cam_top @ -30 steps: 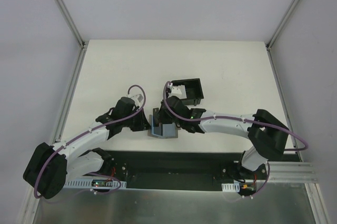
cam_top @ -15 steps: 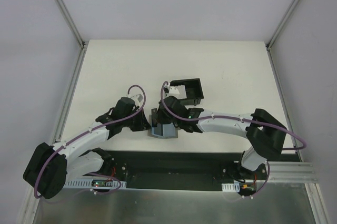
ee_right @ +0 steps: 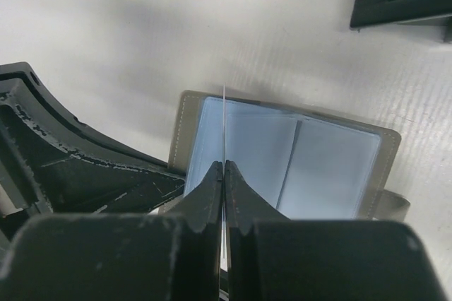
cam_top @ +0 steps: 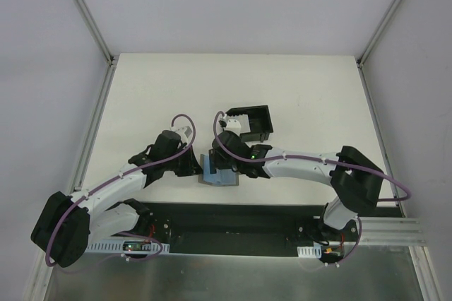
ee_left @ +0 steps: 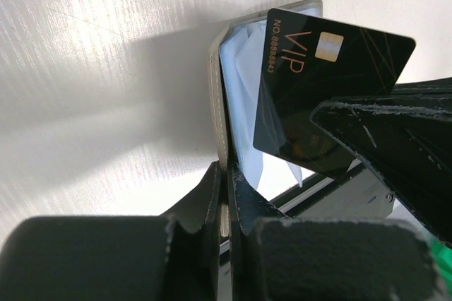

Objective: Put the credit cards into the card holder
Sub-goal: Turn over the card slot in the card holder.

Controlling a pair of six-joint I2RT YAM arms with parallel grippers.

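Though glossy, thin card [ee_left: 318, 89]; stitched wallet [ee_right: 390, 167]

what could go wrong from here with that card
The right end effector pinches the card near one edge only, so it could pivot or slip on the way to the card holder. The card hangs close to the clear sleeves of the wallet; lifting might snag one and tug it, since the left end effector clamps just one cover.
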